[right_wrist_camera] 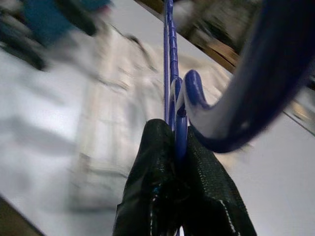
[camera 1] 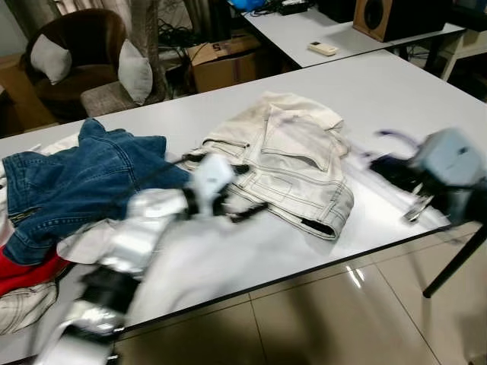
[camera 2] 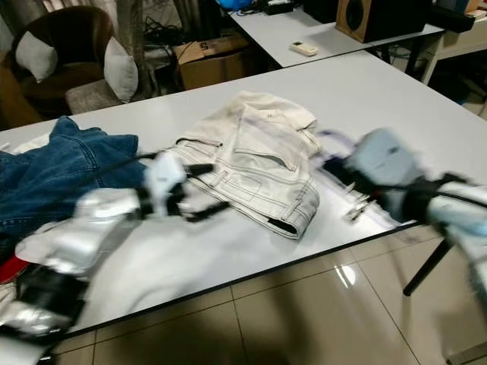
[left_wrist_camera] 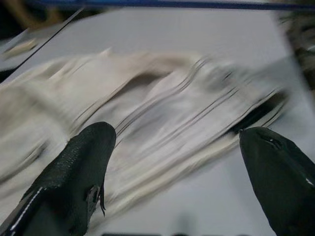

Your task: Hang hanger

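I've got a long white table (camera 1: 396, 91) running left to right w/ its near edge over tiled floor (camera 1: 319, 319). On its left end sits a pile of clothes: blue denim jacket (camera 1: 68, 182) on top, something red (camera 1: 23, 274) under it at the near edge. Mid-table lie folded cream jeans (camera 1: 293, 163), waistband toward me, legs toward the far side. Far beyond the table: brown armchair (camera 1: 80, 53) w/ two grey cushions, cardboard box (camera 1: 224, 61), second white desk (camera 1: 335, 30) carrying a speaker (camera 1: 388, 17).

Both arms are motion-blurred. Left gripper (left_wrist_camera: 179, 162) hovers just near-left of the jeans, fingers (left_wrist_camera: 83, 167) spread wide, nothing between them. Right gripper (right_wrist_camera: 178, 147) is over the table's right near corner, right of the jeans; its fingers (right_wrist_camera: 152, 187) are pressed together, pinching the blue hanger (right_wrist_camera: 172, 73) at its neck. Hanger's hook curves up beside the fingers, its bar points toward the jeans. Whether the hanger touches the table I can't tell.
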Robot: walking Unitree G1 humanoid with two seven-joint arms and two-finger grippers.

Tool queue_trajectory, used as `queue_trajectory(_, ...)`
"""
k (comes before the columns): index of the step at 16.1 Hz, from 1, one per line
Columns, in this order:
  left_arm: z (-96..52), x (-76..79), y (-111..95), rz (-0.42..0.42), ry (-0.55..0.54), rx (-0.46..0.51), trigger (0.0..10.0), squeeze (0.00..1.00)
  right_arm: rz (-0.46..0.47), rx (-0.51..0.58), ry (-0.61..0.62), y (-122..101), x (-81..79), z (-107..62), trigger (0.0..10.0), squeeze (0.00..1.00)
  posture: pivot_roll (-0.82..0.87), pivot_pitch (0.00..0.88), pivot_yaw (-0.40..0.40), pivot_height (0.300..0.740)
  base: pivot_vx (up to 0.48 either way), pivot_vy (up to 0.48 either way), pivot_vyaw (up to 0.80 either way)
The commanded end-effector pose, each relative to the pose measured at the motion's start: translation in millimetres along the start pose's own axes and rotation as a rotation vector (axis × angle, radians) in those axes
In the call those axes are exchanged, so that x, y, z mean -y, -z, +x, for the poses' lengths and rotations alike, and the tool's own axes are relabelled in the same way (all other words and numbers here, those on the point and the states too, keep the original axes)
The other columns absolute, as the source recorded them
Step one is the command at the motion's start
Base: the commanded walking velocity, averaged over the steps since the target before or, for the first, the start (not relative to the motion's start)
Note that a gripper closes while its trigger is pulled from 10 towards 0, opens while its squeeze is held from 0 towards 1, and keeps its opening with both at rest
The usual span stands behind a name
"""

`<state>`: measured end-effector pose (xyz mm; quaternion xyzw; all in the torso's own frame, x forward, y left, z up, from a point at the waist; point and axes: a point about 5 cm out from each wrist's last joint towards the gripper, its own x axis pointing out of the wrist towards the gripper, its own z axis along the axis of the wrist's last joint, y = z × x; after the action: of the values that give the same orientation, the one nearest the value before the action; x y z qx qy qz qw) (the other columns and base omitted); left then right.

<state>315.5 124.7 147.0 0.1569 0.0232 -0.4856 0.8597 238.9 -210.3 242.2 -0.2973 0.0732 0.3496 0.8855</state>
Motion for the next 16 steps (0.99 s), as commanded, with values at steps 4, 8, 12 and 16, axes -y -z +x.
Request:
queue_trajectory(4,-18.7,-1.5,14,-0.014,-0.079,-0.070,10.0,0.00,0.074,-0.136,-0.148,30,-30.5,34.7,10.0,0.00,-0.23,0.000,0.129,0.740,0.000,0.000,0.00)
queue_trajectory(8,-21.8,4.6,19,-0.041,-0.115,-0.075,10.0,0.00,0.058,-0.416,-0.113,71,-21.0,23.4,10.0,0.00,-0.22,0.000,0.091,0.740,0.000,0.000,0.00)
queue_trajectory(12,-20.9,14.3,22,-0.065,-0.111,-0.072,10.0,0.00,0.067,-0.560,-0.085,79,-4.7,-14.9,10.0,0.00,-0.23,0.000,0.078,0.740,0.000,0.000,0.00)
queue_trajectory(16,-16.9,20.4,22,-0.078,-0.089,-0.071,10.0,0.00,0.112,-0.656,-0.025,88,-4.8,-48.5,10.0,0.00,-0.25,0.000,0.093,0.740,0.000,0.000,0.00)
